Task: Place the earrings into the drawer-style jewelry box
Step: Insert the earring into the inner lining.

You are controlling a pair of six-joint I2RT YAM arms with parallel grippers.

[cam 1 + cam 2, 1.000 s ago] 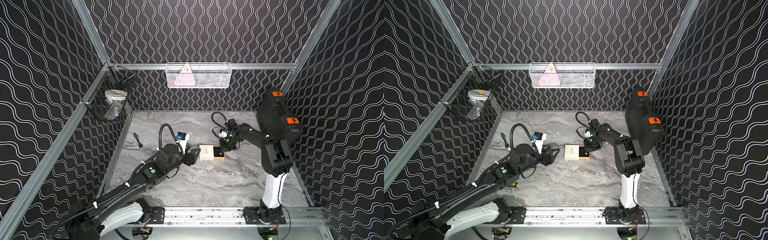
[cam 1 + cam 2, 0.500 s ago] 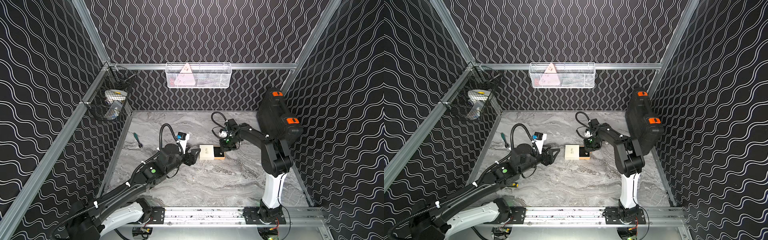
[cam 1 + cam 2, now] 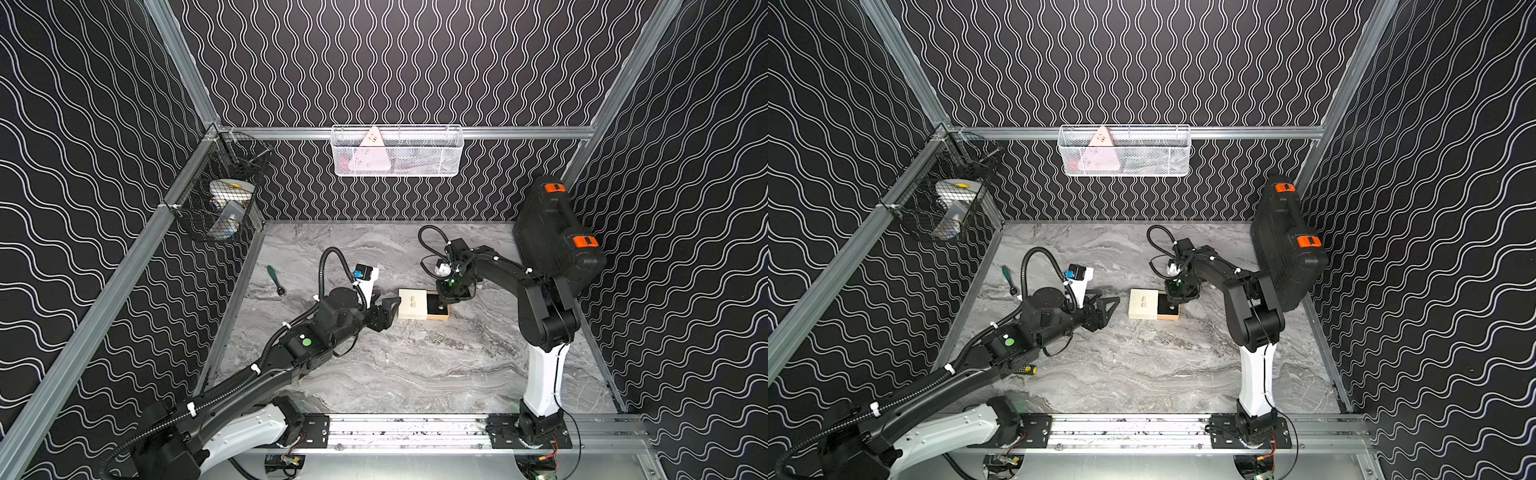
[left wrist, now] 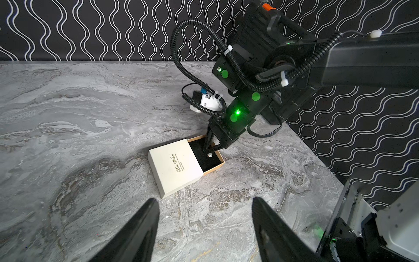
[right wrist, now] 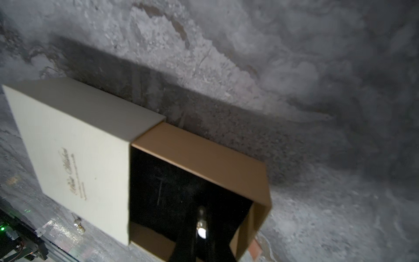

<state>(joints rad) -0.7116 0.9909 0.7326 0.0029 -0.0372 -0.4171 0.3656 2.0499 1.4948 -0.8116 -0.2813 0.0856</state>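
The right gripper (image 4: 208, 152), closed, is pinching an earring (image 4: 209, 155) over the jewelry box's (image 4: 175, 166) pulled-out tray (image 5: 204, 156); the left gripper (image 4: 203, 202) is hovering open and empty beside the box.

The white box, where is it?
In both top views the white box lies centrally on the marble table, between the grippers: open left gripper near its closed end, right gripper pinching an earring over its tray.
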